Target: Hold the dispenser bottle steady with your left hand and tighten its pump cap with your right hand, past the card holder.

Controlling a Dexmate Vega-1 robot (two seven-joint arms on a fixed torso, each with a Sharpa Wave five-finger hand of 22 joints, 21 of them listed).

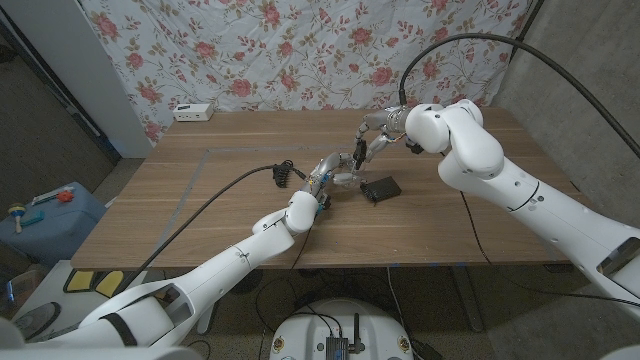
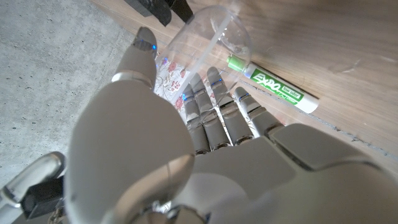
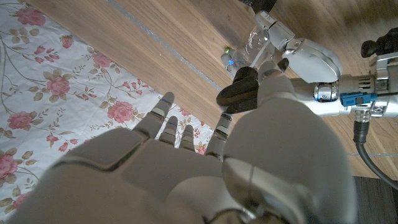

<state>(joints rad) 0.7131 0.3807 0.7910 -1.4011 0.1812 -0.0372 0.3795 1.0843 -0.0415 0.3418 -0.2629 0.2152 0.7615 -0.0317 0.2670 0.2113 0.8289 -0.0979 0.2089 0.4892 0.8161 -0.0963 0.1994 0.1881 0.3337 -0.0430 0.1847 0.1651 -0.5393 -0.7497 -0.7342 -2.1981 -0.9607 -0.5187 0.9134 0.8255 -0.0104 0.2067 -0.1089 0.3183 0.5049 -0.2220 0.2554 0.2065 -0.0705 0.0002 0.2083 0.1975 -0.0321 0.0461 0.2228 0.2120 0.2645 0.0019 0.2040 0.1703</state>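
Bottle, clear plastic, stands near the middle of the wooden surface, with the left hand wrapped around it; in the left wrist view its fingers curl against the transparent bottle wall, a thin tube visible inside. Right hand hangs just above the bottle, fingers pointing down toward its top; whether they actually touch or clasp the pump cap I cannot tell from any view; in the right wrist view that hand's fingers look spread, with the left hand and the bottle beyond the black object between its thumb and fingers. Black card holder lies flat just beside the bottle, on the robot's right of it; green Expo marker lies on the wood close to the bottle's base. Floral cloth hangs behind the surface; a white power strip sits at the far left edge.
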